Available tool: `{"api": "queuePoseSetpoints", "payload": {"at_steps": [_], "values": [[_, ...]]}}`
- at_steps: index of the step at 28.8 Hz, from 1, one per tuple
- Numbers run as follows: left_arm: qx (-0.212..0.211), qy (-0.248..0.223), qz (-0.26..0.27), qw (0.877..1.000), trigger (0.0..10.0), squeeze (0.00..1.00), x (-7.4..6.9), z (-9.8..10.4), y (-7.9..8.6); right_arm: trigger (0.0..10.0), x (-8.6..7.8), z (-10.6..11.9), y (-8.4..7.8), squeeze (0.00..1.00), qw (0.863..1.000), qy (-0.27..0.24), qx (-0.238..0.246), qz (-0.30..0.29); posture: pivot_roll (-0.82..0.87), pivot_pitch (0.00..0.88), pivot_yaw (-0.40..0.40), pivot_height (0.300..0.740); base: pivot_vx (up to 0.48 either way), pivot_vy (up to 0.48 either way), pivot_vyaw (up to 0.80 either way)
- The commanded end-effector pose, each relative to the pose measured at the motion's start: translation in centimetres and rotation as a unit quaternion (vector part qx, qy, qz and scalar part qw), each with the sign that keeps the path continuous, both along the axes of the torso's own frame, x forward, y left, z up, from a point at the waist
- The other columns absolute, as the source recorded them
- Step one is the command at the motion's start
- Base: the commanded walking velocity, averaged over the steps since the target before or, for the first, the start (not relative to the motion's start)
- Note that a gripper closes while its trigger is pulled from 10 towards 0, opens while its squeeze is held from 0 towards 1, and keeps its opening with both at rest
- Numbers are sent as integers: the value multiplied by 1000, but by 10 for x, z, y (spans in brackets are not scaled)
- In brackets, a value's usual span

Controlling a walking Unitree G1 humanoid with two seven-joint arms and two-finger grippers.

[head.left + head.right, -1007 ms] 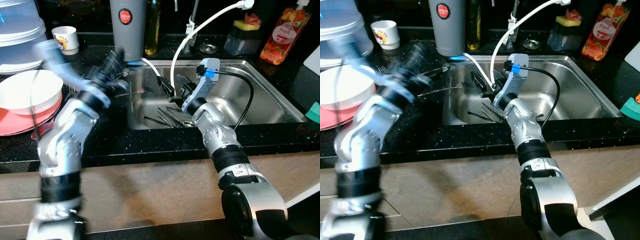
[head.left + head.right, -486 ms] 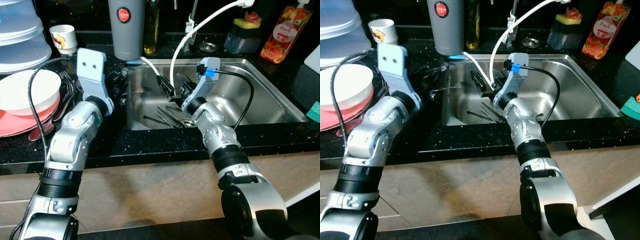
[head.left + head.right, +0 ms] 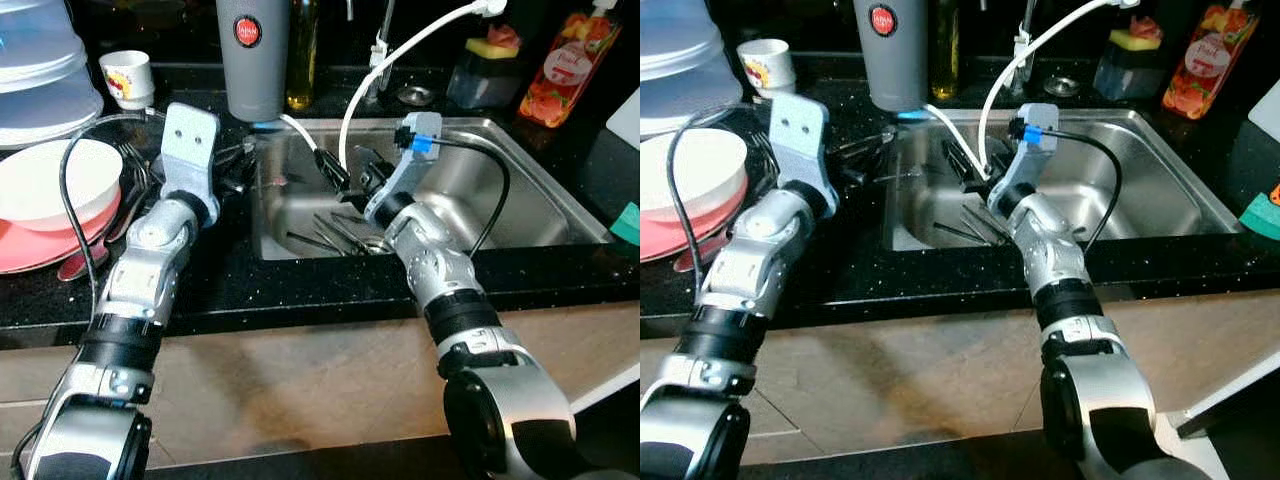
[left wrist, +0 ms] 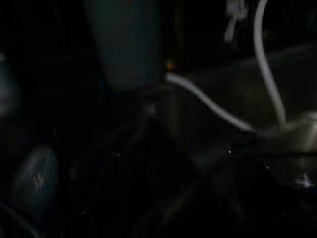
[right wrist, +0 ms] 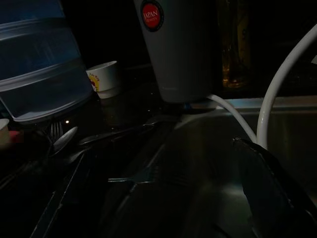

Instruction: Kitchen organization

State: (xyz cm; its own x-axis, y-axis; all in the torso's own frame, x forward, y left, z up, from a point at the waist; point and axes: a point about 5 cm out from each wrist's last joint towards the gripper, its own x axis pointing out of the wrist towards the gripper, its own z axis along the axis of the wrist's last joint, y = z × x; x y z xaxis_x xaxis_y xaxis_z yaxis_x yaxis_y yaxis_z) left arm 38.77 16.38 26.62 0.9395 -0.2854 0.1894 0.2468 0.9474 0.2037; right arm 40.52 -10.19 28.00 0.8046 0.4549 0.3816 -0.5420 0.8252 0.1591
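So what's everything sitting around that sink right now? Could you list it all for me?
Sink: one, steel, set in the black counter.
Cutlery: several pieces, dark metal, on the sink floor.
Tall canister: one, grey with a red round label, behind the sink's left corner.
Oil bottle: one, yellowish, beside the canister.
Hose: one, white, arching from the tap into the sink.
Small cup: one, white, printed, back left.
Lidded containers: a stack, translucent blue, far left.
Bowl: one, white, on red plates, left counter.
Soap bottle: one, orange-red, back right.
Sponge holder: one, dark, holding a yellow sponge.
Left gripper: over the counter at the sink's left edge.
Right gripper: above the sink, higher than its rim.
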Motion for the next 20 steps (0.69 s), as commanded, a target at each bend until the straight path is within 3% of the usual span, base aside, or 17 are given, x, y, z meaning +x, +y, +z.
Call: {"api": "queuePoseSetpoints", "payload": {"at_steps": [1,4,11,13,20], "values": [[-17,7,-27,999,10000,0,3,1,-2,10000,-1,0,0,0,1000,-2,-10,1,-32,156,-32,740,0,0,0],[-18,17,-59,998,10000,0,6,2,-2,10000,-2,1,-1,0,1000,-5,-12,1,-38,161,-30,740,0,0,0],[-39,23,-79,996,10000,0,12,12,9,10000,-2,3,-1,0,1000,-7,-12,1,-37,162,-30,740,0,0,0],[-28,71,-91,993,10000,0,15,4,15,10000,-2,3,0,0,1000,-6,-11,4,-36,171,-39,740,0,0,0],[-21,93,-74,993,10000,0,20,4,23,10000,-2,5,1,0,1000,-6,-10,5,-36,171,-39,740,0,0,0]]}}
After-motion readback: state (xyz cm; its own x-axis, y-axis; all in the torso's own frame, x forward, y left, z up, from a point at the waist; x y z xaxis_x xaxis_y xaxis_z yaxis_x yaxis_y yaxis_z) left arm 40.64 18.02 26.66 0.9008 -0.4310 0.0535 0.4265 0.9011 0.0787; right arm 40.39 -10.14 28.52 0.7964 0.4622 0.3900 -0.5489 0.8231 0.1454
